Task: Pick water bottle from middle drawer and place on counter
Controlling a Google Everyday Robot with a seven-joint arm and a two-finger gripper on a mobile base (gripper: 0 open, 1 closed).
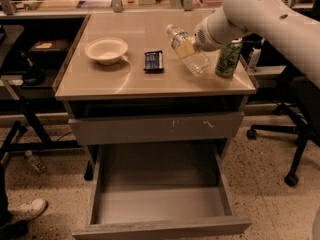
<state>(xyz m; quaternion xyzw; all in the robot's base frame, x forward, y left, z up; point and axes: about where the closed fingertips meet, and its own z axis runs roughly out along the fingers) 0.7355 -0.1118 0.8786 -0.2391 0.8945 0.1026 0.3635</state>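
Note:
My gripper [194,46] is over the right part of the beige counter [125,81] and is shut on the water bottle [188,51]. The bottle is clear and crinkled. It is tilted, with its white cap up to the left and its base low over the counter, just left of the green can. The white arm reaches in from the upper right and hides most of the gripper. The middle drawer [160,228] is pulled wide open at the bottom of the cabinet, and its grey inside is bare.
A green soda can [228,58] stands right next to the bottle. A dark packet [154,61] and a white bowl [106,50] lie further left on the counter. The scratched drawer front [160,128] is shut. An office chair base [292,134] stands at right, and a shoe [22,211] is at lower left.

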